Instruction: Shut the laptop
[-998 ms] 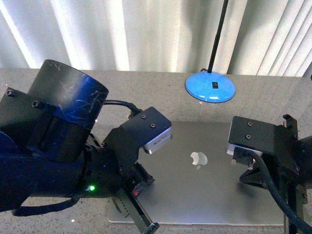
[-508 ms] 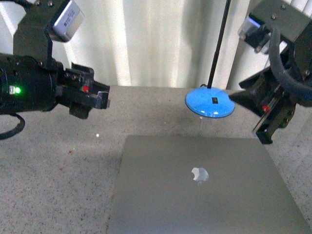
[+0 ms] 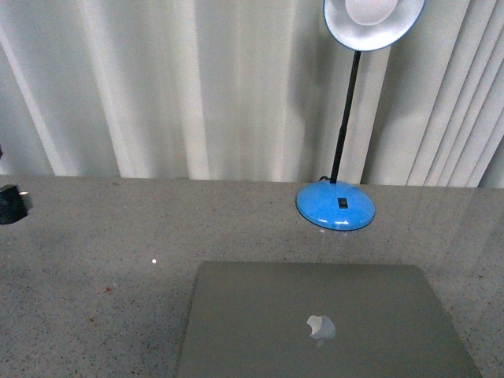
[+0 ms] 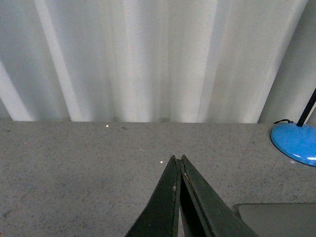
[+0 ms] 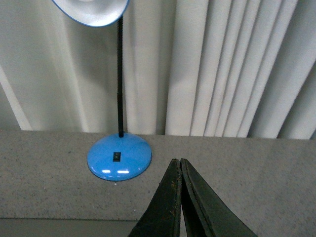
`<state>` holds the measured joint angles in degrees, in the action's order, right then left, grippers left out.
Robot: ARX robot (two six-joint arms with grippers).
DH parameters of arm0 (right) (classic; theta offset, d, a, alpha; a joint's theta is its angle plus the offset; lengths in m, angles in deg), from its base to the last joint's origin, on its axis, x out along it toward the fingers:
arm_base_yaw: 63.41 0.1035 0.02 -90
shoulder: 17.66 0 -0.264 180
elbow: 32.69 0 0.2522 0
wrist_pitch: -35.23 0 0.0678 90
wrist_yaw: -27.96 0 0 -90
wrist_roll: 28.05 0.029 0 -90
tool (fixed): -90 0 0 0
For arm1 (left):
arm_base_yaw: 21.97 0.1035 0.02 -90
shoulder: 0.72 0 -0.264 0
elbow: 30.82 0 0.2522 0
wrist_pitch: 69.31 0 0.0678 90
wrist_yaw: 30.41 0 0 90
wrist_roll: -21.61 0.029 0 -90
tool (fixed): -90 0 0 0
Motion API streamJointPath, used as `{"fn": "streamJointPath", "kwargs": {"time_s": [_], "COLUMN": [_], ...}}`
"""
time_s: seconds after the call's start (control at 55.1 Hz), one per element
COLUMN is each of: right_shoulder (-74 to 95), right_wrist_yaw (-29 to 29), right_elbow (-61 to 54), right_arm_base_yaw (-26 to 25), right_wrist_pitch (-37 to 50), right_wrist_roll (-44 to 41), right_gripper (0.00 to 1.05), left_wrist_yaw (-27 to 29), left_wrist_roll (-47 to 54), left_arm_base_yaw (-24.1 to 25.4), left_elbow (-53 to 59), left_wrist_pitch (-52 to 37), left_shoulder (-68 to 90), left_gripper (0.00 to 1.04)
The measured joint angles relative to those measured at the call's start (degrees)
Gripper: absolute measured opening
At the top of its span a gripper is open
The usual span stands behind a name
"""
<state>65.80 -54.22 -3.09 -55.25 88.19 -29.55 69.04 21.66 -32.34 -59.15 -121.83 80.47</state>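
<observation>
The grey-silver laptop (image 3: 323, 323) lies shut and flat on the speckled grey table, its lid up with the apple logo (image 3: 320, 327) showing, at the front middle of the front view. A corner of it shows in the left wrist view (image 4: 279, 219) and a strip of its edge in the right wrist view (image 5: 64, 227). My left gripper (image 4: 177, 158) is shut and empty, above the table beside the laptop's corner. My right gripper (image 5: 177, 160) is shut and empty, above the table near the lamp. Neither arm shows in the front view, save a dark bit at the left edge (image 3: 12, 203).
A desk lamp with a round blue base (image 3: 335, 206), black stem and white shade (image 3: 372, 17) stands behind the laptop; it also shows in the right wrist view (image 5: 119, 156) and the left wrist view (image 4: 296, 143). White curtains (image 3: 157, 87) hang along the table's far edge.
Both arms have lifted off the shut lid and drawn back out of the front view. The front view has tilted up, showing the lamp's shade.
</observation>
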Motion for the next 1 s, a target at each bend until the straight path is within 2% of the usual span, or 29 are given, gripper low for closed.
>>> {"fn": "streamJointPath", "kwargs": {"time_s": [0.327,0.417,0.472,0.562,0.998], "right_shoulder": [-17.0,-21.3,-23.7,-27.5,-48.7], "right_wrist_yaw": [-3.5,-7.5,-7.5,-7.5,-7.7], "right_elbow": [-9.7,-11.2,-11.8,-12.8,-15.5], "right_arm_base_yaw": [-3.8,-6.6,-7.5,-8.0,-8.0], "right_wrist_pitch": [-7.6,-10.4,-12.1,-14.9,-32.7], "right_wrist_roll": [0.7,0.7,0.8,0.9,0.9], "right_gripper": [0.03,0.03,0.03,0.03,0.03], "left_wrist_yaw": [-4.2,-4.9,-8.5,-9.0,-9.4], "left_wrist_roll": [-0.1,-0.1,-0.1,-0.2,-0.1], "left_arm_base_yaw": [4.8,5.6,8.1,9.9,10.2], "left_elbow": [9.1,10.3,11.1,11.9,13.0], "left_wrist_pitch": [8.6,11.2,13.4,16.2,33.6], "left_shoulder": [-17.1,-20.9,-23.9,-27.7,-48.0], "left_gripper": [0.04,0.04,0.04,0.04,0.04]}}
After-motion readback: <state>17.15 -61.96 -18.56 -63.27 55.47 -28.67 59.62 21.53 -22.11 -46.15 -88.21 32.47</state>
